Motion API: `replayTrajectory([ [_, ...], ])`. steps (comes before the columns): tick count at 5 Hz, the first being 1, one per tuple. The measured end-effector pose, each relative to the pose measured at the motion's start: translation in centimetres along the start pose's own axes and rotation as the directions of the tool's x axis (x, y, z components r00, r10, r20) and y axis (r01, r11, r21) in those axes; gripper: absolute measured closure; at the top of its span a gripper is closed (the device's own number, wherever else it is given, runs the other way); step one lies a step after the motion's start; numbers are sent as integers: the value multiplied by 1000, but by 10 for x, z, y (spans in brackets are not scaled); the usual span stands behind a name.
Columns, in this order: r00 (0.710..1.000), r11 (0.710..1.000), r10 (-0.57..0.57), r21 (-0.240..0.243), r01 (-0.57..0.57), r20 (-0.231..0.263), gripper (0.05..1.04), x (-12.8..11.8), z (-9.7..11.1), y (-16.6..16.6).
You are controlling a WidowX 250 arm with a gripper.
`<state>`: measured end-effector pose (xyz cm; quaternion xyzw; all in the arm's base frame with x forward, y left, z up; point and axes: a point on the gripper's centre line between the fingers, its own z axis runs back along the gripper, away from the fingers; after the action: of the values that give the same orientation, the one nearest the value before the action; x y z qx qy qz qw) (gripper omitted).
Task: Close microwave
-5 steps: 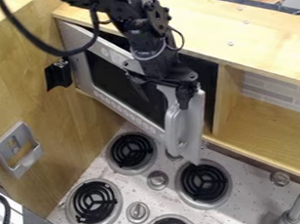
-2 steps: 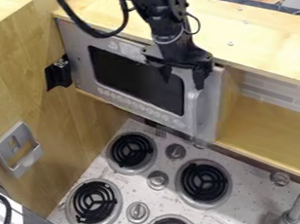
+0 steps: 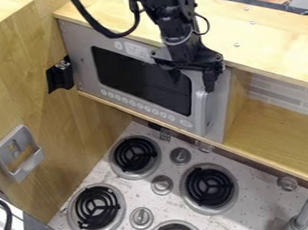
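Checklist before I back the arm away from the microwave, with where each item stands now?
1. Microwave door shut: ok, it looks in line with the cabinet front.
2. Gripper open: ok, fingertips apart.
3. Fingers free of the door handle: cannot tell, one is close to its upper end.
4. Door's upper right corner seated: cannot tell, the gripper covers part of it.
5. Gripper away from the burners: ok, it hangs above them.

**Black from joint to fingertip!**

And what a chunky, angular black robot arm (image 3: 169, 20)! Small round fittings stud its joints. There's a thick, smooth black cable (image 3: 97, 26) looping wide, a thinner black cable (image 3: 208, 24) too, a pale grey curved band (image 3: 179, 42), then a black, blocky two-finger gripper (image 3: 193, 81)!
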<state>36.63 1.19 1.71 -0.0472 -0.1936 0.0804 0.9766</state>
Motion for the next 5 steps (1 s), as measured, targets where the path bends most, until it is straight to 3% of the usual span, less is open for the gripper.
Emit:
replayTrajectory([
  [2,1000,1000,-2,-3,2,-12,85,0,5,4],
  [3,998,999,-33,32,32,47,85,3,35,10],
  [4,998,995,-52,92,48,42,85,-19,53,20],
  [5,997,994,-60,94,56,40,85,-36,82,24],
])
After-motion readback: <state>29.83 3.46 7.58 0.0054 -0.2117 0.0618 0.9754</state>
